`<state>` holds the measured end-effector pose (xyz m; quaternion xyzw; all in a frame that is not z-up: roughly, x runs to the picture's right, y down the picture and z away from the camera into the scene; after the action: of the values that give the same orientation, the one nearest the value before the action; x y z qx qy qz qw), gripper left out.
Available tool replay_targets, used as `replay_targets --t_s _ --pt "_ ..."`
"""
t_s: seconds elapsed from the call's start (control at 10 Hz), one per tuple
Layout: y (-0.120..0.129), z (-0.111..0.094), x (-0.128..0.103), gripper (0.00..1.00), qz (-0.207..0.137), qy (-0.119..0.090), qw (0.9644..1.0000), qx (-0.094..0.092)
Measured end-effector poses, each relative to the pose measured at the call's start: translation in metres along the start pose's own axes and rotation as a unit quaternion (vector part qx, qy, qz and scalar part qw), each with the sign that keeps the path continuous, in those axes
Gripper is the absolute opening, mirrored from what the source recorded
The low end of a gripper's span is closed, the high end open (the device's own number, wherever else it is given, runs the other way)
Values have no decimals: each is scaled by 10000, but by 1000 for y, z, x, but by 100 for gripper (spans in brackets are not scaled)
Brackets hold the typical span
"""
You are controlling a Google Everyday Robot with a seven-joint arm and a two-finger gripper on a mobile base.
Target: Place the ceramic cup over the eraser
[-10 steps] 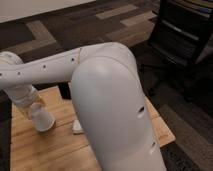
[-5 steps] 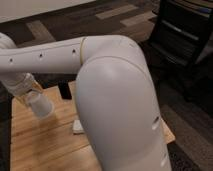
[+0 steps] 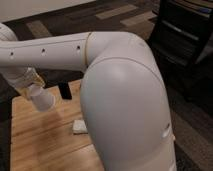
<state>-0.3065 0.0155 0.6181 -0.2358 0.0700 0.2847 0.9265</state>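
Note:
The white ceramic cup (image 3: 43,99) hangs tilted above the left part of the wooden table (image 3: 45,145), and my gripper (image 3: 33,86) is shut on its upper end. The eraser (image 3: 65,90), a small black upright block, stands on the table just right of the cup, apart from it. My arm's big white elbow (image 3: 125,105) fills the middle of the view and hides the table's right part.
A flat pale grey pad (image 3: 79,127) lies on the table below the eraser, close to the arm. A black office chair (image 3: 185,35) stands on the dark floor at the upper right. The table's far edge runs just behind the eraser.
The cup has risen off the table in my gripper and now hangs tilted, slightly nearer the eraser. The arm has swung up with it.

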Motion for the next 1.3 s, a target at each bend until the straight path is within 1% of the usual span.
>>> replay_targets --t_s 0.2,0.4,0.5,0.6,0.8,1.0,1.1,1.3 --pt "-2 -2 0 0 5 21 10000 18" --pt "-19 -4 4 0 40 109 9999 128" --pt "-30 -9 4 0 24 132 9997 205" --pt "-35 -12 2 0 -1 116 9997 223" --pt "-51 -16 -3 0 -79 67 9996 275" --pt "-65 -18 -7 0 -153 34 9994 306" --pt "-75 -16 -10 0 -188 8 9993 313" --pt "-99 -10 -9 0 -150 -3 9994 321"
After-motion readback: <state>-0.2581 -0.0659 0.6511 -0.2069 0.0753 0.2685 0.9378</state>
